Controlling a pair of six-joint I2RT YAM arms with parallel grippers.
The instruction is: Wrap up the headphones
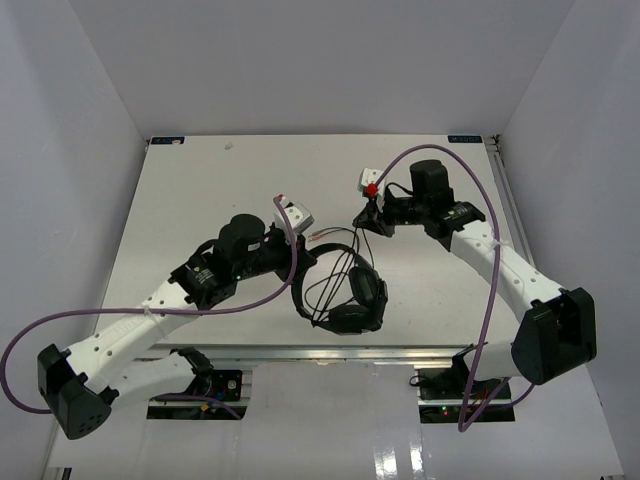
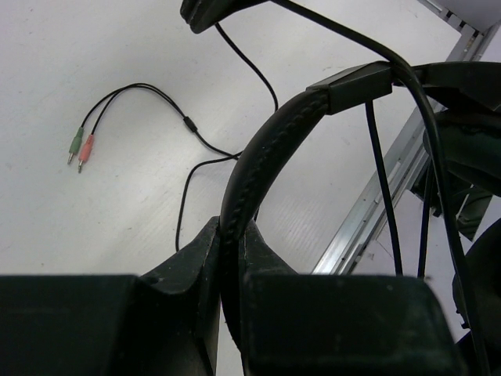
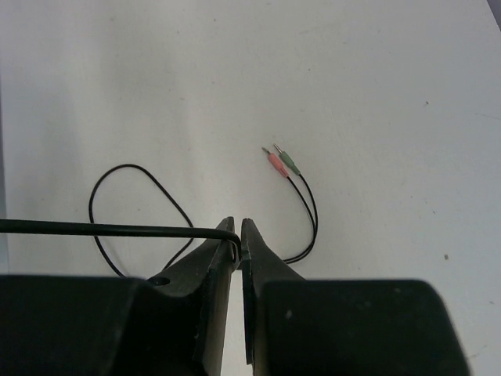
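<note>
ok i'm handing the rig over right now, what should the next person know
Left gripper: shut on the headband of the headphones, which are held up above the table.
Right gripper: shut on the cord, with a taut stretch running from it.
Done: some cord strands already cross the headband; the number of turns is unclear.
Left: a slack loop and the split end with pink and green plugs lie loose on the table and need winding in.
</note>
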